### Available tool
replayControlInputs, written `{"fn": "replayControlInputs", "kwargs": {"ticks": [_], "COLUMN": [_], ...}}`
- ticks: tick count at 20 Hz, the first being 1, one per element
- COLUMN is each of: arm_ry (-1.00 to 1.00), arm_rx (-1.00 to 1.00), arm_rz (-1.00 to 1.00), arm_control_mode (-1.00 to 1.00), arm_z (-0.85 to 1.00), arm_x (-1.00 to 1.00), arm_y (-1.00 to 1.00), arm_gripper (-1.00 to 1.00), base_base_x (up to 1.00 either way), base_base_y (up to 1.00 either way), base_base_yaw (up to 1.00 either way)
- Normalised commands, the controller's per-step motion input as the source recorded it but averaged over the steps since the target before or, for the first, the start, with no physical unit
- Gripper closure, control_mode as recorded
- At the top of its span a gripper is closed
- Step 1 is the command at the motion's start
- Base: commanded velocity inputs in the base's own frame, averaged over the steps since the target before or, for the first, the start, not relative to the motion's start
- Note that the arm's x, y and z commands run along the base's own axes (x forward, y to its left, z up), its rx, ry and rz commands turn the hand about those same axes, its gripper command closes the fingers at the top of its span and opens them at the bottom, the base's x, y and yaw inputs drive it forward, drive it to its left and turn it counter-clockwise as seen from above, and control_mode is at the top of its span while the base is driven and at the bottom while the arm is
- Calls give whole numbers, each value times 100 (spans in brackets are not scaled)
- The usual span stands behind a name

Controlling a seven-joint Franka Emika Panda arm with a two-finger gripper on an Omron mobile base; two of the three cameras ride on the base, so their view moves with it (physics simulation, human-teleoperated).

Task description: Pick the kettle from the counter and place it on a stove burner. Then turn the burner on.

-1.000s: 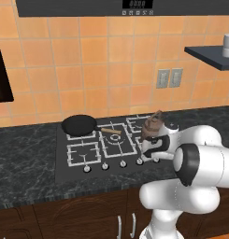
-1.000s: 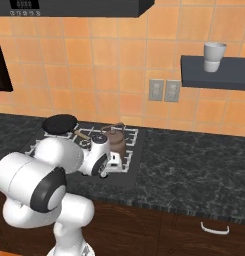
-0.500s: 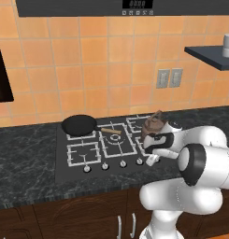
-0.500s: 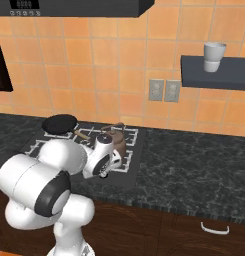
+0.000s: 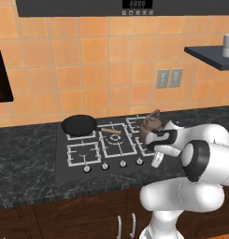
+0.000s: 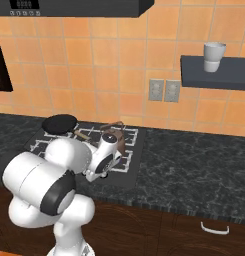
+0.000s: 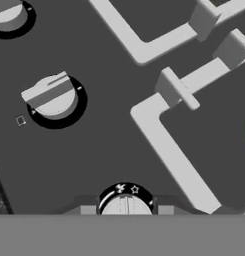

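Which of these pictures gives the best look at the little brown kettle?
The left base view: the kettle sits on the stove's right side, its arched handle and body visible above the arm. In the right base view the arm hides most of the kettle.

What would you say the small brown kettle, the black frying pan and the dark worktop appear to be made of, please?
The small squat brown kettle looks like matte clay or ceramic: dull, earthy, without glints. The black frying pan seems to be dark coated metal with a pale, wood-like handle. The dark marbled stone counter shows grey veining and a flat polished top, suggesting marble or granite.
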Motion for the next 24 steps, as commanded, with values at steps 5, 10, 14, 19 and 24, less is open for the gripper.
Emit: {"fn": "replayControlInputs", "kwargs": {"ticks": [5, 10, 14, 19, 24], "arm_ry": [-3, 0, -5, -20, -29], "arm_rx": [-7, 0, 0, 0, -5], "arm_rz": [29, 0, -1, -3, -3], "arm_control_mode": [-100, -100, -100, -100, -100], "arm_z": [-5, 6, 72, 100, 100], "arm_x": [-11, -3, -13, -7, 0], "arm_y": [5, 0, 0, 0, 0], "arm_gripper": [100, -100, -100, -100, -100], "base_base_x": [0, 0, 0, 0, 0], "base_base_y": [0, 0, 0, 0, 0], "base_base_yaw": [0, 0, 0, 0, 0]}}
